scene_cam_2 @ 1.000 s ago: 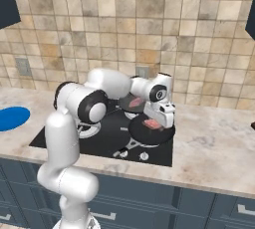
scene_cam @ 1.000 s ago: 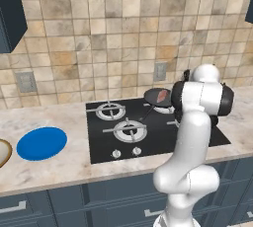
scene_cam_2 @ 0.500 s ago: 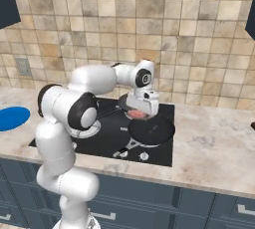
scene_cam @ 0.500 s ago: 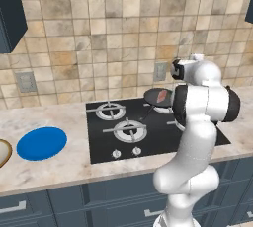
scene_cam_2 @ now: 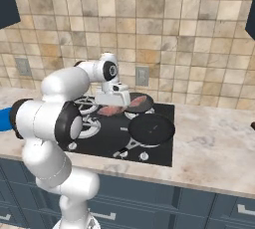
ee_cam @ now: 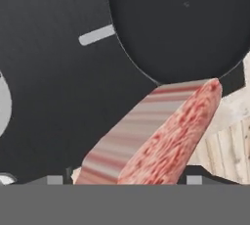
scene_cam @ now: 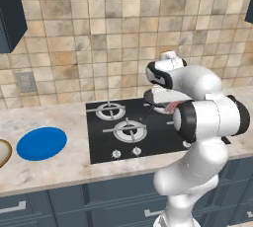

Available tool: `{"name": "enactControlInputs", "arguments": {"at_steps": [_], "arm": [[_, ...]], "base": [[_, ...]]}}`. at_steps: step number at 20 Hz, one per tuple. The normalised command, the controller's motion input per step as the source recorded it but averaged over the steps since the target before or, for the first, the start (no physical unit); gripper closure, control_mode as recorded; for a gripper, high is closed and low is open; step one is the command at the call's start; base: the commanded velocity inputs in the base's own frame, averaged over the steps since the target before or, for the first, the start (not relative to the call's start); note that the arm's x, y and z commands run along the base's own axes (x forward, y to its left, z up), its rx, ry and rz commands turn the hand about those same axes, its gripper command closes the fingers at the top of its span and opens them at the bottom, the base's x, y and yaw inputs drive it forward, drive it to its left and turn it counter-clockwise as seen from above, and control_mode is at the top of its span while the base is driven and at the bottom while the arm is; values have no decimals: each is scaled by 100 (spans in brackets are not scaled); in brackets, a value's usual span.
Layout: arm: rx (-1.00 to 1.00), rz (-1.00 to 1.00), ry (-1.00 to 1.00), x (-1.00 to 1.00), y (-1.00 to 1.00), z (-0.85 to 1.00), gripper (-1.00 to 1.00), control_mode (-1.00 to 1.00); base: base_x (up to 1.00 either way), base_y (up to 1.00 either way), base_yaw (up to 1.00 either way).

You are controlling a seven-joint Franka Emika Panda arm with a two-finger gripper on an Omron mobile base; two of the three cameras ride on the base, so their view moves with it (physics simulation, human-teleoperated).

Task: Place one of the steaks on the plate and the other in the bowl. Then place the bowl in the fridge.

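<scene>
The white two-finger gripper [scene_cam_2: 112, 107] is spread wide around a flat pinkish-red steak slab [ee_cam: 161, 141] with pale streaks, holding it above the glossy black cooktop [scene_cam_2: 107, 133]. A second steak [scene_cam_2: 140, 101] lies in the rear dark round frying pan [scene_cam_2: 151, 128]. The flat bright blue plate [scene_cam: 41, 142] rests on the speckled stone counter [scene_cam: 59, 164], well apart.

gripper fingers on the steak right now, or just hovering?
Touching. In the hand view the steak stands on edge between the gripper fingertips, lifted above the stovetop; the right base view shows it hanging under the hand.
</scene>
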Motion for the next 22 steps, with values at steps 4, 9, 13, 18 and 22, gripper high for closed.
{"name": "enactControlInputs", "arguments": {"at_steps": [4,9,13,18,22], "arm": [[0,30,11,0,100,18,100,-100],[1,30,11,0,100,8,100,-100],[2,30,2,0,100,0,100,-100],[7,27,0,0,100,-3,100,-100],[13,28,-7,-4,100,-17,100,-100]], "base": [[0,0,0],[0,0,0],[0,0,0],[0,0,0],[0,0,0]]}}
